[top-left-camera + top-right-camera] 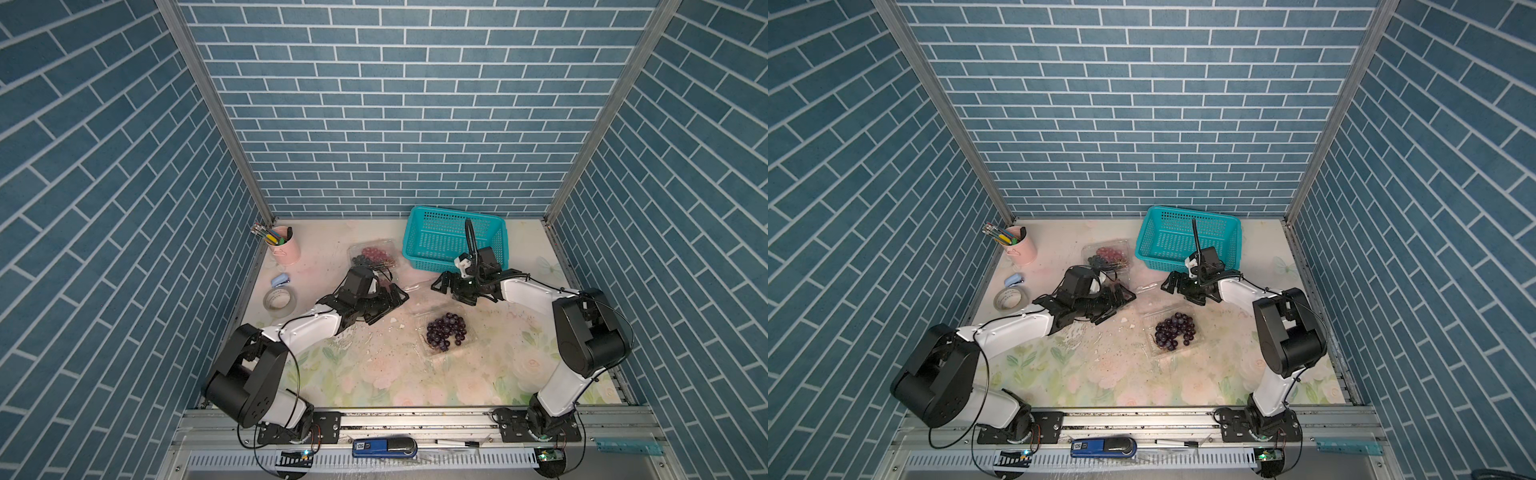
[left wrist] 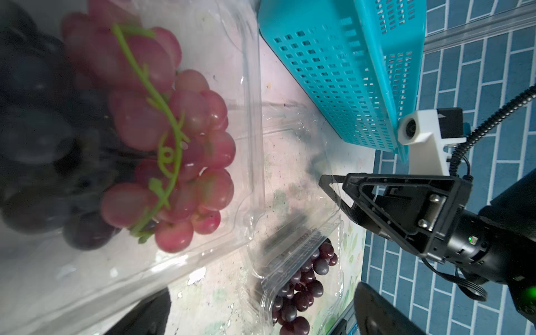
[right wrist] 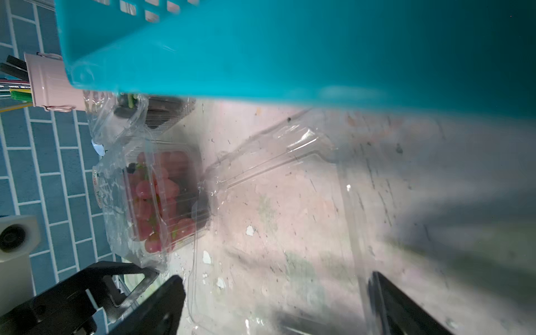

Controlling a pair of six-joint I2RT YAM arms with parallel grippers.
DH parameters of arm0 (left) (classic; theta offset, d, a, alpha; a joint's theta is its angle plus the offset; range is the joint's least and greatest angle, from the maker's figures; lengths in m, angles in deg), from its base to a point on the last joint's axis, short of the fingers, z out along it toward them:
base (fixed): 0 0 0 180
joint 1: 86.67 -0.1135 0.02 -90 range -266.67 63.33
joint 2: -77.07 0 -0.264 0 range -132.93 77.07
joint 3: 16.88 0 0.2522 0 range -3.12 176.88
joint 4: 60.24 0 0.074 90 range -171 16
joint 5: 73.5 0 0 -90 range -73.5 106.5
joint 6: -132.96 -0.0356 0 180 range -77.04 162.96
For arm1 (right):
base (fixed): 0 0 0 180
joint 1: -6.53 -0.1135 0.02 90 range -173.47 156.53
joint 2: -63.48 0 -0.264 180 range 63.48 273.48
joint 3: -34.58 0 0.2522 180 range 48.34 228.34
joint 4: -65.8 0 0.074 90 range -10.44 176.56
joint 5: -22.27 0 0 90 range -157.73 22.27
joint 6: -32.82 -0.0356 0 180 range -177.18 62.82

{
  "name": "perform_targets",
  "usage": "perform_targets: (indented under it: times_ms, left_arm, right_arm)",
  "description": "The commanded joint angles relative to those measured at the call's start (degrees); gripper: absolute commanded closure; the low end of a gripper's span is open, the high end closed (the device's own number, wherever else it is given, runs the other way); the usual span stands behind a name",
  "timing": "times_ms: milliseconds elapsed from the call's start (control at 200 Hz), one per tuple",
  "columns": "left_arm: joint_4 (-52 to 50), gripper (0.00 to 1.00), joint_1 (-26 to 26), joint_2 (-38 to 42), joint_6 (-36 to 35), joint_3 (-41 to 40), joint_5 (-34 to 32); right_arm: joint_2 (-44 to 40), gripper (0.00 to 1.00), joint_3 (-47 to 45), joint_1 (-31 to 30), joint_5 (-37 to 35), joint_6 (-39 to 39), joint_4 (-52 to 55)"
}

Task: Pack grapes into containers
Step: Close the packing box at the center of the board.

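Left tool point(image 1: 388, 305) and right tool point(image 1: 440, 284) were spread, empty; thin clear container point(image 3: 301, 139) between them risked buckling or skidding if pinched.

Enclosure seen in both top views: a back wall point(image 1: 399, 124) and two side walls point(image 1: 83, 187) point(image 1: 685, 187) papered in a blue brick pattern with pale mortar lines, joined at the rear corners by bare aluminium posts point(image 1: 216, 112) point(image 1: 606, 112). The floor of the cell is a tabletop point(image 1: 374, 374) printed with pastel roses and green leaves, paler and scuffed toward the back and flecked with dark specks. Along the near edge run an aluminium rail point(image 1: 415, 419) and a white slotted cable duct point(image 1: 457, 461); lighting is soft and even, with faint shadows.
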Motion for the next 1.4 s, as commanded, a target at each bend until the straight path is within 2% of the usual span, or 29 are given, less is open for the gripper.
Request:
perform_targets:
  times_ms: [0, 75, 210, 340, 465, 620, 855, 1100, 1395]
  left_arm:
    - [-3.3, 0.00, -1.2, 2.8, -2.6, -1.3, -1.1]
    - [-3.0, 0.00, -1.1, 2.4, -2.2, -1.5, 0.0]
    - [-1.1, 0.00, 1.5, 1.7, -0.5, -1.9, 0.5]
    - [-0.5, 0.00, 5.8, 0.1, 0.6, -0.8, -0.4]
    - [5.2, 0.00, 8.7, -3.8, 4.0, -1.3, -0.4]
    - [8.7, 0.00, 11.1, -9.1, 5.2, 1.0, -0.6]
    - [13.6, 0.01, 11.5, -15.0, 6.7, 4.2, -0.6]
    - [17.3, 0.00, 11.5, -17.4, 7.4, 5.5, -2.1]
    - [20.9, 0.00, 12.6, -17.9, 7.3, 8.4, -1.8]
  right_arm:
    - [2.6, 0.02, 3.0, -0.8, 1.2, -0.9, 0.5]
    - [2.8, 0.02, 4.9, -0.8, 0.8, 0.4, 2.8]
    - [-1.0, 0.02, 6.3, -0.2, -3.9, 4.4, 9.3]
    - [-5.6, 0.02, 3.8, 2.1, -6.8, 6.5, 13.4]
    - [-10.1, 0.02, 0.3, 3.6, -7.8, 7.5, 14.9]
    - [-14.6, 0.02, -4.9, 4.1, -7.3, 7.0, 13.9]
    - [-18.4, 0.02, -12.3, 4.1, -3.7, 3.1, 8.3]
    - [-18.6, 0.02, -16.3, 4.1, -1.1, 0.1, 2.6]
    - [-19.5, 0.01, -16.9, 4.3, 0.1, 0.2, 1.8]
